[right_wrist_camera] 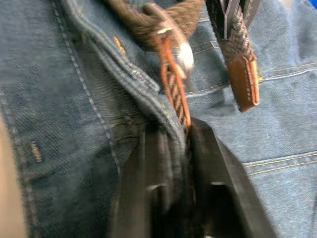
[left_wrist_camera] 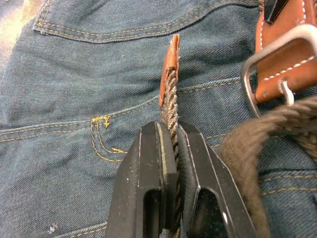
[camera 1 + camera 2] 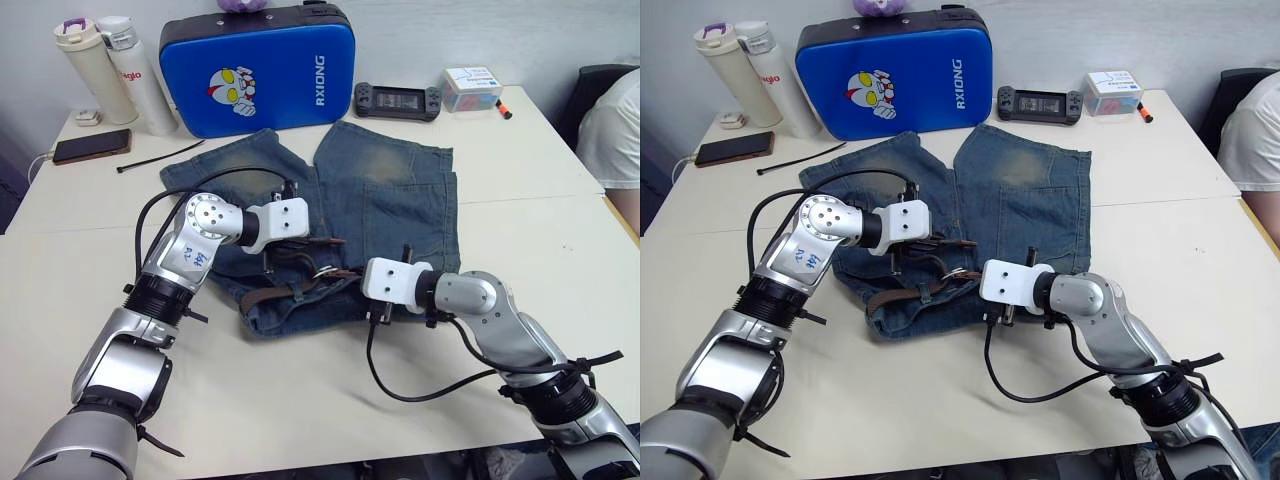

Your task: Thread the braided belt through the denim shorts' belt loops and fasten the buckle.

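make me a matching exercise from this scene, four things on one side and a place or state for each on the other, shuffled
Things:
1. braided belt
2. buckle
3. blue case
4. phone

Places or states:
A. stands upright at the far edge of the table, behind the denim shorts
B. its leather-tipped end is pinched between the left gripper fingers
C. lies flat at the robot's far left, near the two bottles
D. silver metal frame on a brown leather tab, held by the right gripper

Pairs: 1-B, 2-D, 3-A, 4-C
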Robot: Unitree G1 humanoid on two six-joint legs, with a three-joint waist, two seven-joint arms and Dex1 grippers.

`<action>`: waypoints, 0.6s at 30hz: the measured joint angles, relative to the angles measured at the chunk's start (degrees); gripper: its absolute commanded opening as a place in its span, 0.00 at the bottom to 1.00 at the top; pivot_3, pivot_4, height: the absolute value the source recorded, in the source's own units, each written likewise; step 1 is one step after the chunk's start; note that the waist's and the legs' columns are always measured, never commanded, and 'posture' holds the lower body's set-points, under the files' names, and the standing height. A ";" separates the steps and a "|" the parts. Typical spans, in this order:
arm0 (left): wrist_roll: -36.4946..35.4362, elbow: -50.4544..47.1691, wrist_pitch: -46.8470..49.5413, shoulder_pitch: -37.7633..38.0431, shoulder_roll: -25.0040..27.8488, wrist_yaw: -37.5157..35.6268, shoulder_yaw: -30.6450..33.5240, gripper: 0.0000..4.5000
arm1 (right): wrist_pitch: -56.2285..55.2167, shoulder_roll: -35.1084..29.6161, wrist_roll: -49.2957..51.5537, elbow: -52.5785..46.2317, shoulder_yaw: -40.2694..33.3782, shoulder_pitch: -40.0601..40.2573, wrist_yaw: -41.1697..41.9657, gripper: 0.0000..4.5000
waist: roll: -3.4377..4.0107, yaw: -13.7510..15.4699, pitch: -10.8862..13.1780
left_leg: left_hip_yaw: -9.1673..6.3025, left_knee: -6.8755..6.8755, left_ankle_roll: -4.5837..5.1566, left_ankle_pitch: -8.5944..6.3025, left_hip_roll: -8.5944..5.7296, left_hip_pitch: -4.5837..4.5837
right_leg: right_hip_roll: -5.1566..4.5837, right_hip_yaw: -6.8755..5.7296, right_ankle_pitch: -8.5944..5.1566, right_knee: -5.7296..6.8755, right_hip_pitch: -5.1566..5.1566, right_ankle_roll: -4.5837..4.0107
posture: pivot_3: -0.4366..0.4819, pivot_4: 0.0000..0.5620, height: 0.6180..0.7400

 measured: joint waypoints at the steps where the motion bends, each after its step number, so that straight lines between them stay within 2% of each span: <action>1: -0.17 -0.37 0.06 0.00 0.11 -0.34 0.30 0.00 | -0.05 0.17 -0.12 0.01 0.00 0.22 -0.33 0.02 | 0.00 -0.05 0.00 | 0.00 0.00 0.00 0.00 0.00 -0.01 | 0.00 0.00 0.00 0.00 -0.01 0.00 | 0.48 0.27 0.38; 4: -1.25 -2.72 -0.64 0.00 1.96 -2.45 0.98 0.00 | -0.13 0.56 -0.41 0.01 0.00 0.84 -1.16 0.02 | 0.00 -0.27 0.00 | 0.00 0.00 0.00 0.00 0.01 0.00 | 0.00 0.00 0.00 0.03 -0.02 0.00 | 0.48 0.27 0.38; 10: -1.35 -6.76 -5.92 0.61 9.06 -10.08 1.04 0.00 | 0.09 1.16 -0.61 0.01 -0.09 1.42 -2.24 0.02 | 0.01 -0.90 -0.01 | -0.05 0.00 0.00 0.00 0.00 -0.01 | -0.01 -0.01 -0.01 0.07 -0.03 -0.03 | 0.48 0.27 0.38; 18: -1.02 -6.78 -7.75 1.20 8.49 -11.27 0.32 0.00 | 0.30 1.79 -1.07 0.01 -0.10 1.31 -2.61 0.02 | 0.01 -1.06 -0.01 | -0.07 0.02 0.00 0.00 -0.02 -0.03 | -0.03 -0.01 -0.01 0.07 -0.03 -0.03 | 0.48 0.27 0.38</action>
